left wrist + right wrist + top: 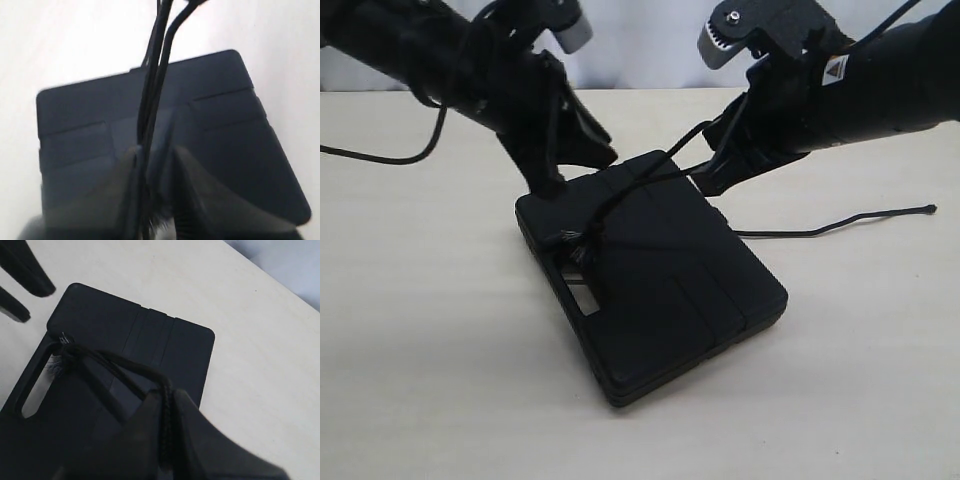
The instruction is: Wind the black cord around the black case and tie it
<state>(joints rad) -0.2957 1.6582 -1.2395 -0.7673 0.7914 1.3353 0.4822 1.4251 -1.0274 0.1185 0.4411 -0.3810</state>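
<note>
Black case [670, 290] lies flat mid-table [420, 350], lid up, handle slot [32, 390] on the edge toward the left arm. Black cord [135, 366] crosses the lid from the slot side to the far edge; its frayed tuft [582, 250] sits bunched at the slot. You see two strands rising off the lid to the right gripper [165, 400], whose fingers are pinched tight on them high above the case. The cord's other tail leaves that side and trails across the bare table well right of the case.

Left gripper [35, 302] is high above the case. Its fingers are parted with a modest gap, holding nothing. The left wrist view is blurred; there the cord shows in the gap between the fingers, and you can't tell if it touches them.
</note>
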